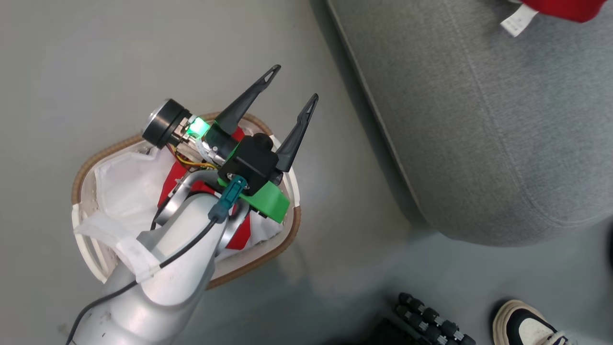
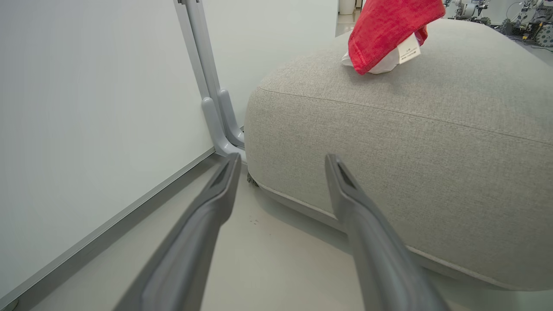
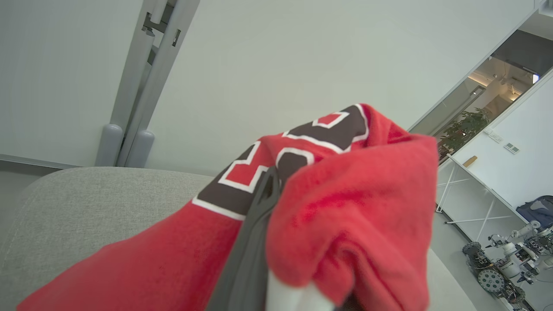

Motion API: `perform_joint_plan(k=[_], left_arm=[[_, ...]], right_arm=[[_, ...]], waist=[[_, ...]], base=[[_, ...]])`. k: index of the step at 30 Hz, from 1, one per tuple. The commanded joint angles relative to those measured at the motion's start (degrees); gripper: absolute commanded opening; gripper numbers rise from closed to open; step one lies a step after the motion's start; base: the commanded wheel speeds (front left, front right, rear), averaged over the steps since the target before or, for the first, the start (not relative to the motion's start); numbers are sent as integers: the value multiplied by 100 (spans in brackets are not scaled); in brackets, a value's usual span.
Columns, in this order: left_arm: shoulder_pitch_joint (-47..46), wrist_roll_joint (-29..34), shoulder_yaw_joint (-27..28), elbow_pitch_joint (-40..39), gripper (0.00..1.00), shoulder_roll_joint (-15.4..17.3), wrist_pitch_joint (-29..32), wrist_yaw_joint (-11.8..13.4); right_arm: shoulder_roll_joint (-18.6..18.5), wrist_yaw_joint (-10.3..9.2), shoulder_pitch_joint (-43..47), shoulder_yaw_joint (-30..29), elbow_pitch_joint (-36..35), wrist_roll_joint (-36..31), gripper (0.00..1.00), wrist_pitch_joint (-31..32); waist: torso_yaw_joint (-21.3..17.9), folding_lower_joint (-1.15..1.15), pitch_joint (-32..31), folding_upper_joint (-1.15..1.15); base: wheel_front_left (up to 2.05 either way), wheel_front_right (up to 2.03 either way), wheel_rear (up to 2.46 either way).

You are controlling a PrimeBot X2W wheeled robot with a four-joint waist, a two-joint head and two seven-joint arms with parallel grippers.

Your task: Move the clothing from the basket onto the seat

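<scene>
The right gripper [image 3: 276,183] pinches a soft, light red numbered garment [image 3: 345,207] above the grey woven-fabric seat [image 3: 86,198]. The left gripper [image 1: 294,82] is spread and empty. Below it, limp red clothing [image 1: 170,187] lies in the white perforated basket [image 1: 249,263]; take hold of a raised fold.

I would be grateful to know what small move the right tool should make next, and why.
Probably open the right tool and let go. It looks closed on the red garment, whose numbered part folds over it, directly above the grey seat. In the left wrist view the garment's lower end seems to touch the seat top, so little drop remains.
</scene>
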Motion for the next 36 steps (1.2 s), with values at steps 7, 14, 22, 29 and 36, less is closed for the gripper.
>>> perform_joint_plan(k=[7, 14, 22, 29, 36], left_arm=[[-334, 97, -50, -100, 100, 111, 24, -4], [-468, 232, -218, -69, 100, 89, -27, 36], [-452, 203, -319, 13, 100, 55, -73, 92], [-387, 82, -373, 116, 100, -45, -138, 125], [-255, -44, -375, 211, 100, -82, -167, 200]], right_arm=[[-65, -8, -386, -499, 403, -271, 0, -28], [121, -8, -80, -979, 831, -544, 0, -29], [498, -8, 513, -1288, 766, -677, 100, -29], [776, -8, 1277, -1464, 295, -450, 100, -28], [985, -8, 1921, -1320, -343, -166, 100, -28]], waist=[[356, 0, 610, 0], [478, 0, 630, 0], [458, 0, 462, 0], [486, 0, 207, 0], [569, 0, -79, 0]], base=[[0, 0, 0], [0, 0, 0], [0, 0, 0], [0, 0, 0], [0, 0, 0]])
